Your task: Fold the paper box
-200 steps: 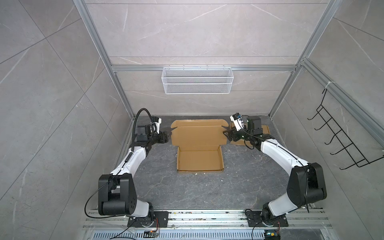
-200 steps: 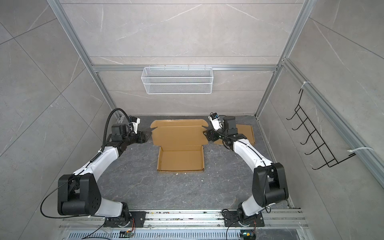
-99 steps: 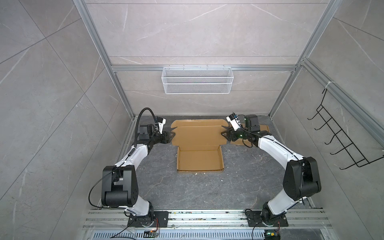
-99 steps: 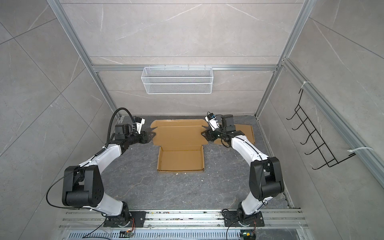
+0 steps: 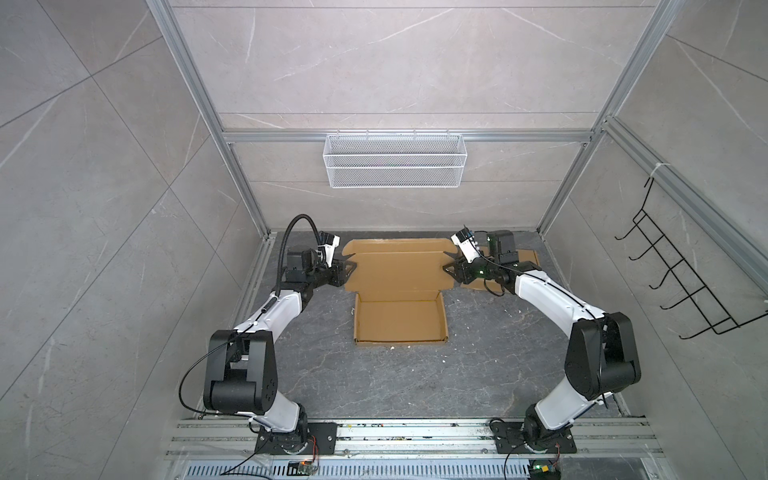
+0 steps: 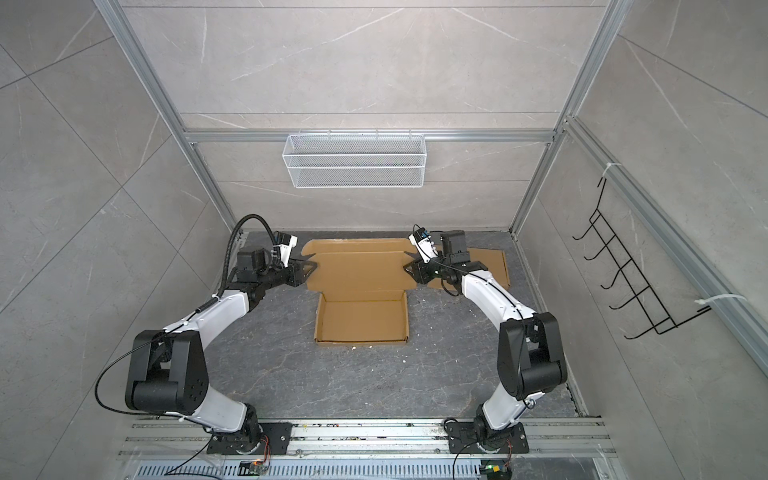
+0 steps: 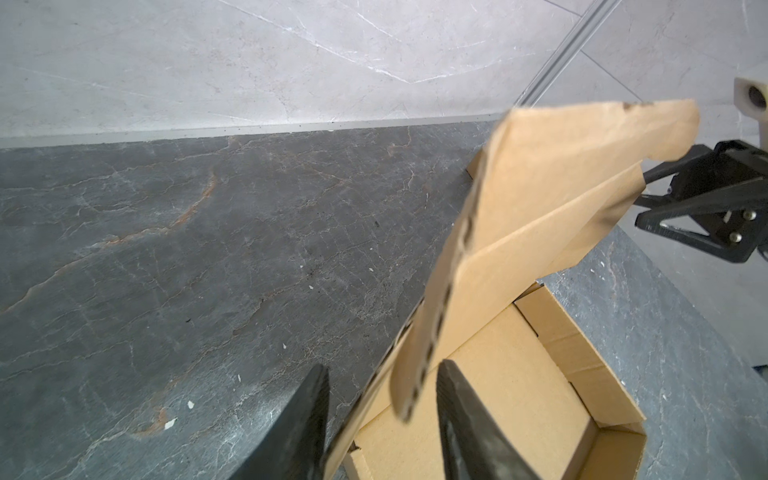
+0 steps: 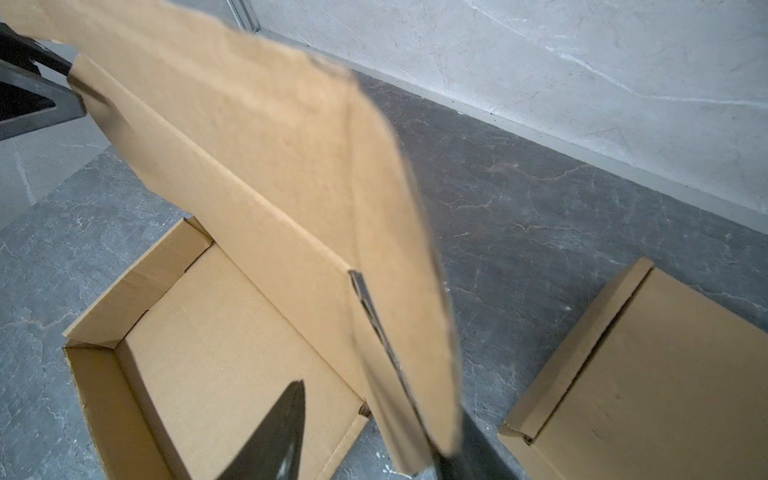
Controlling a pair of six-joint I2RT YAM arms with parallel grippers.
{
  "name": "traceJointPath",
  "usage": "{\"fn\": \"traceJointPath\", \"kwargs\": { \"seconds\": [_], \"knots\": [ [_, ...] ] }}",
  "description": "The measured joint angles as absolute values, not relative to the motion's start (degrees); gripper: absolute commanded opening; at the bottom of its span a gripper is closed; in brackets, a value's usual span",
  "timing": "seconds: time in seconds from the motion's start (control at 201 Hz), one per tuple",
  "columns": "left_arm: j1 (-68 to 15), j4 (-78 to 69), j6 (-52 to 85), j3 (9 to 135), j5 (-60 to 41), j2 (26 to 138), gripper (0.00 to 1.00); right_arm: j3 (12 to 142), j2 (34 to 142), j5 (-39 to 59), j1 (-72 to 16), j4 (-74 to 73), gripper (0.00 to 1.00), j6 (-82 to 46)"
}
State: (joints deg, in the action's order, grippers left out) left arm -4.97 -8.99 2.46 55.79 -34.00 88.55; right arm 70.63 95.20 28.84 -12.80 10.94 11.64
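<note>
The paper box (image 5: 399,286) sits open at the middle of the table (image 5: 374,382), toward the back wall. Its tray (image 5: 400,321), walls already up, lies on the side nearer the arm bases. The lid (image 5: 399,268) reaches away from the tray and is tilted up off the table, as I see in both wrist views.

My left jaws stand at the lid's left end, spread, with the side flap (image 7: 432,332) between the two fingers (image 7: 305,415). I see a gap on each side of the cardboard, so nothing is pinched there.

My right jaws stand at the lid's right end, also apart. The right flap (image 8: 399,257) runs between them. One finger (image 8: 278,436) stands clear of the cardboard; the other is mostly hidden behind the flap, and I cannot tell whether it touches.

A second, closed cardboard box (image 8: 648,374) lies on the table just beside the right arm. A white wire basket (image 5: 395,162) hangs on the back wall, and a black hook rack (image 5: 681,286) on the right wall.
</note>
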Motion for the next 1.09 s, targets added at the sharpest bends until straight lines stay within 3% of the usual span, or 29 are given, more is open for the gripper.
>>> {"fn": "traceJointPath", "kwargs": {
  "seconds": [0.219, 0.901, 1.095],
  "knots": [
    [-5.5, -10.8, 2.5, 54.6, -31.6, 88.6, 0.28, 70.4, 95.3, 28.2, -14.1, 10.0, 0.34, 10.4],
    [-7.7, -15.4, 4.9, 51.6, -27.9, 88.6, 0.29, 65.1, 94.6, 19.7, -17.0, 3.2, 0.11, 6.0],
    [-8.4, -16.3, 5.4, 50.9, -27.2, 88.6, 0.17, 63.2, 93.3, 16.6, -18.4, 1.5, 0.07, 4.2]
  ]
}}
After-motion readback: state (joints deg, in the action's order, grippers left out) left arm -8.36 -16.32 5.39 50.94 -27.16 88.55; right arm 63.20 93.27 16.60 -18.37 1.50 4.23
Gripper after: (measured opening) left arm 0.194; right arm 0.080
